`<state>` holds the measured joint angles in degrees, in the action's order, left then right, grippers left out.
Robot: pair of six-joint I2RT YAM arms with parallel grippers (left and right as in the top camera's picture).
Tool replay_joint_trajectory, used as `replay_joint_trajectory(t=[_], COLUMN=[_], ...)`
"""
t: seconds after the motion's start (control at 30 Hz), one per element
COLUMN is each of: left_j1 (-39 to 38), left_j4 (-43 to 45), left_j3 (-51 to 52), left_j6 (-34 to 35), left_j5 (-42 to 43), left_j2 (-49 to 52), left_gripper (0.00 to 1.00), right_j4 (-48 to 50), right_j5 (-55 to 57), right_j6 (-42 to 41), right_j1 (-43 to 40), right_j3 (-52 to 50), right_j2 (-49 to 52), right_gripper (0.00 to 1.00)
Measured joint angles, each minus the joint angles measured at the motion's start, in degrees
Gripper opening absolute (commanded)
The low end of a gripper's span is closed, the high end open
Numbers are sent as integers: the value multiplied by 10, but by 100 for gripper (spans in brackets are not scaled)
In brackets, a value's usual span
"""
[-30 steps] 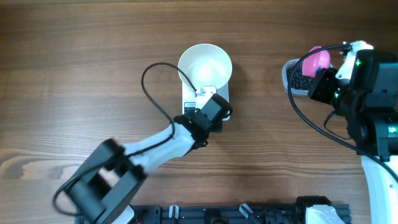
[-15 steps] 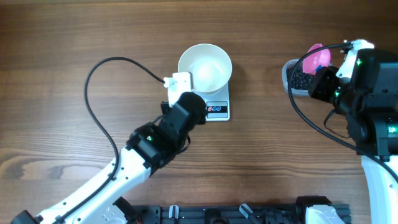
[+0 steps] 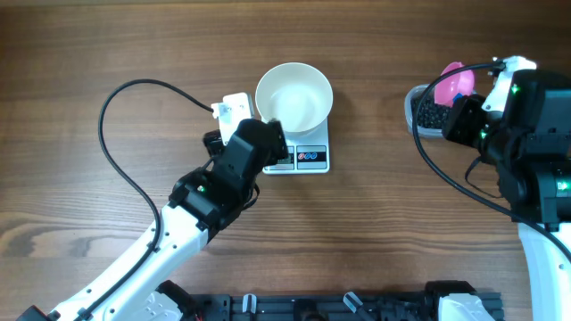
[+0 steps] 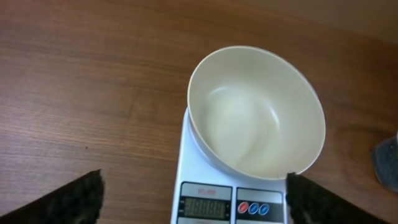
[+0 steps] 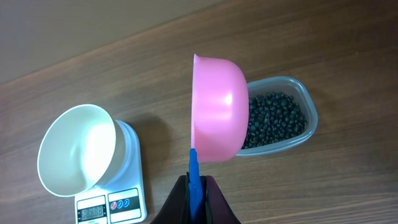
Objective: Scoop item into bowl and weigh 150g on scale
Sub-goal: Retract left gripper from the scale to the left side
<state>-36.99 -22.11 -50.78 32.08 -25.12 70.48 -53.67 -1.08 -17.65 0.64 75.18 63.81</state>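
The white bowl (image 4: 255, 112) stands empty on the small white scale (image 4: 205, 202), whose display and round buttons face me. My left gripper (image 4: 196, 200) is open wide, its dark fingertips (image 4: 74, 199) spread to either side of the scale's front, touching nothing. From overhead the left gripper (image 3: 272, 143) hangs over the left edge of the scale (image 3: 308, 159), beside the bowl (image 3: 294, 96). My right gripper (image 5: 197, 183) is shut on the blue handle of the pink scoop (image 5: 214, 112), held on edge beside the item (image 5: 273, 118), small black beads.
A clear plastic tub (image 5: 309, 109) holds the beads at the right of the table, seen from overhead as the tub (image 3: 412, 105) under the right arm. A black cable (image 3: 134, 116) loops off the left arm over the wood.
My left gripper went from shut to wide open and drew back leftward off the scale's button end. The right arm, scoop and bowl stayed put.
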Motion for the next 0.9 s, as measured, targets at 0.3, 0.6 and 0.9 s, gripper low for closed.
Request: replay_joint_trajectory(t=[0.3,0.6,0.9], left_j1=[2,158,235], left_j4=[-50,-231,-329], left_j3=[0,-117,-192], left_j6=[-27,-235,-359], left_j5=[19,269,436], left_j2=[0,-11,-28], left_gripper=[100,100,100], right_j4=[-7,-14,-16], right_j5=[-23,-30,-32], right_j6=[0,0,0], right_j1=[0,0,0], right_j3=[0,0,0], right_j2=[0,0,0], right_gripper=[4,4,4])
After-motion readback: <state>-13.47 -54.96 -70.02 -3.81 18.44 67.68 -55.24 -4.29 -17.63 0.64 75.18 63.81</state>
